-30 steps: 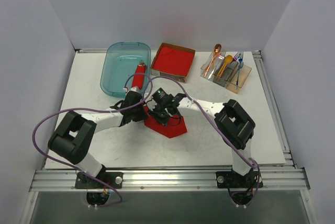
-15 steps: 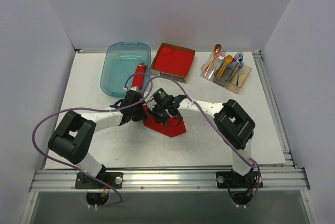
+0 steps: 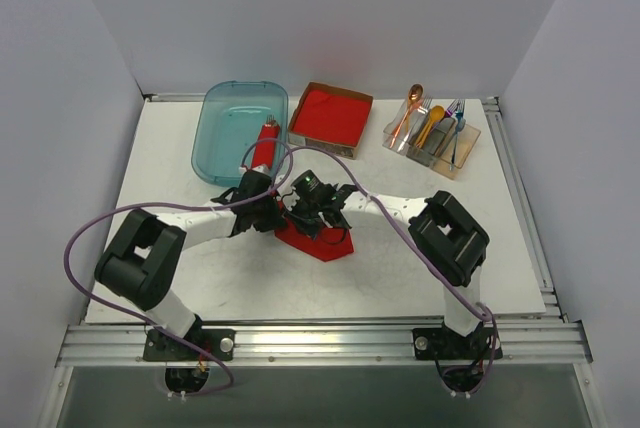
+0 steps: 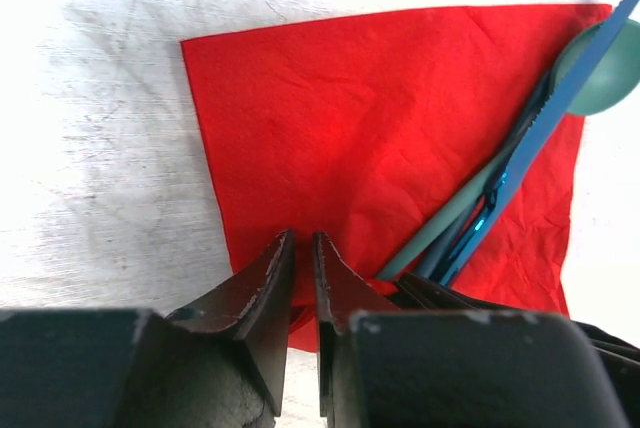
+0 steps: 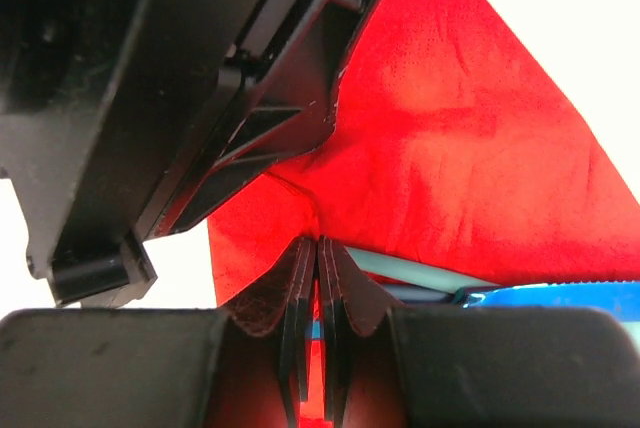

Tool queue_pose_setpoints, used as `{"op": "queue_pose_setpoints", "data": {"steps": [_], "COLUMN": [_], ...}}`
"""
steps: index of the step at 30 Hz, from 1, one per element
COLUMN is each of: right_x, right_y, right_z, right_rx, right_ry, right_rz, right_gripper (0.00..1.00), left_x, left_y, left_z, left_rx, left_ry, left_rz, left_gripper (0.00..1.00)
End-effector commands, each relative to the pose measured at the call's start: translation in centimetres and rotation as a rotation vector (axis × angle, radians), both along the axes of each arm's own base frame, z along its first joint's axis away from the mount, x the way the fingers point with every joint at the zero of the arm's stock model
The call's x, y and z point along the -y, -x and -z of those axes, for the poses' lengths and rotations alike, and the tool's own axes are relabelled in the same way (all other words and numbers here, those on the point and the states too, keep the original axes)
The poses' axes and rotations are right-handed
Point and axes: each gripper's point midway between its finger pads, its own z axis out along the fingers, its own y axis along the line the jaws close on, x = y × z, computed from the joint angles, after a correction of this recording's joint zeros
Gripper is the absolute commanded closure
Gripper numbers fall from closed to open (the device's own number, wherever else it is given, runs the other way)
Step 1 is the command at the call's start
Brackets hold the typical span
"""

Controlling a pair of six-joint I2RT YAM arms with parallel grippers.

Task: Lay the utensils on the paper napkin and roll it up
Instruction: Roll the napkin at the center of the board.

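Observation:
The paper napkin (image 3: 328, 244) (image 4: 350, 128) (image 5: 470, 148) lies on the table between the arms, bright red and creased. On its right side lie the utensils: a teal spoon (image 4: 603, 73) (image 5: 420, 272) and a blue serrated piece (image 4: 560, 108) (image 5: 565, 298), side by side. My left gripper (image 3: 277, 216) (image 4: 303, 238) sits at the napkin's left edge, jaws a sliver apart with the red edge curled up between them. My right gripper (image 3: 309, 216) (image 5: 317, 241) is right beside it, shut on the same lifted edge, with red showing between its pads.
A teal bin (image 3: 222, 138) at the back left holds a red roll (image 3: 265, 143). A cardboard box of red napkins (image 3: 330, 114) stands behind the grippers. A clear holder (image 3: 432, 136) with an orange spoon (image 3: 411, 108) and other cutlery is at the back right.
Both grippers have edged slightly toward the far side, taking the napkin's lifted edge along. The left jaws have parted a touch.

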Motion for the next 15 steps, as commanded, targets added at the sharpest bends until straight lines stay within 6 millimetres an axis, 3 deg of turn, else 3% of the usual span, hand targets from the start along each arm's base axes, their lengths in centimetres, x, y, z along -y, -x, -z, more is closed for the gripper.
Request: {"op": "queue_pose_setpoints", "data": {"steps": [1,15], "right_x": [-0.3,-0.5], "right_y": [-2.5,-2.2], "right_z": [-2.6,-3.6], "right_rx": [0.076,0.081], "right_ry": [-0.064,-0.091], "right_rz": [0.114,0.093], "right_gripper": [0.94,0.96], "left_x": [1.3,-0.8], "left_y": [0.0,-1.1], "left_z": [-0.9,-3.8], "left_rx": [-0.003,0.049], "left_ry": [0.056,0.086], "left_rz": [0.036,-0.019], "left_gripper": [0.77,0.64]}}
